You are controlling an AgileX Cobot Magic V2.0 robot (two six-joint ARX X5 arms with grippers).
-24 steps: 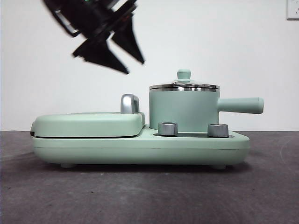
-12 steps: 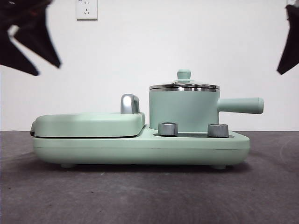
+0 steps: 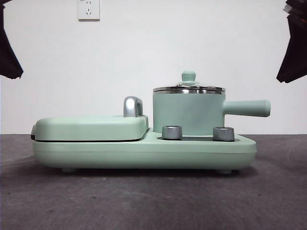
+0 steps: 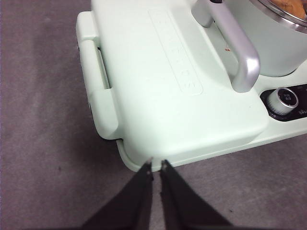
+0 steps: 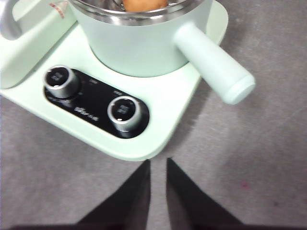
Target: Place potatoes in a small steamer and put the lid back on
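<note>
Both arms have withdrawn; lidded small steamer (image 3: pixel 188 114) sits left of right claw (image 5: pixel 158 165).

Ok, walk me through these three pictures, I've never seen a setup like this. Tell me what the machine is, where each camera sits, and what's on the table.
This is a robot with two arms at a table, each ending in a two-jawed black end effector. One picture comes from a low camera looking level across the table; the other two come from cameras on the arms' wrists, looking down past their own jaws.

On the dark table sits a mint-green cooker with two knobs. Its flat griddle is closed, and beside it stands the steamer with its side handle. The glass lid is on, and the right wrist view shows an orange-brown potato inside.

The left end effector hangs to the left of the griddle, the right end effector to the right of the knobs. Both are nearly shut and hold nothing.
</note>
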